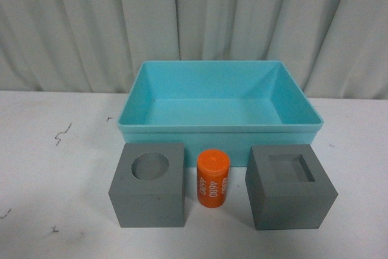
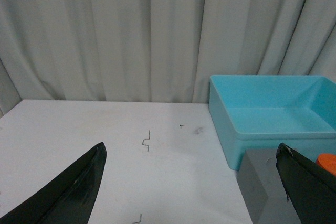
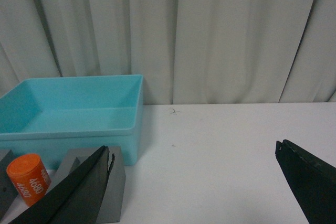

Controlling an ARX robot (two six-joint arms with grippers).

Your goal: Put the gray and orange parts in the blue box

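1. Turquoise plastic, smooth and slightly glossy: the blue box (image 1: pixel 218 136) is a wide rectangular bin with sloped walls and a flat rim. It sits on the far middle of the table (image 1: pixel 54 174) with nothing inside it.
2. Matte gray and sharp-edged, the cube with a round recess (image 1: pixel 148 195) stands near-left, just in front of the box's left half. Its shallow circular pocket faces up.
3. The cube with a square recess (image 1: pixel 290 189) is of the same dull gray. It stands near-right with one flat face toward the near edge.
4. Between the two cubes, close to both but touching neither, the orange cylinder (image 1: pixel 213 180) stands on end. It is smaller than the cubes, and white numerals run lengthwise along its side.
5. All three parts lie outside the box, in a row along its near wall.
6. The left gripper (image 2: pixel 190 149) has its dark, tapered fingers (image 2: pixel 73 190) spread wide with nothing between them. It is high over the table, left of the round-recess cube.
7. The right gripper (image 3: pixel 191 148) is likewise spread wide and holds nothing, to the right of the square-recess cube.
8. The tabletop is white with small dark scribbles (image 1: pixel 62 133). A pale pleated curtain (image 1: pixel 91 28) hangs behind it.
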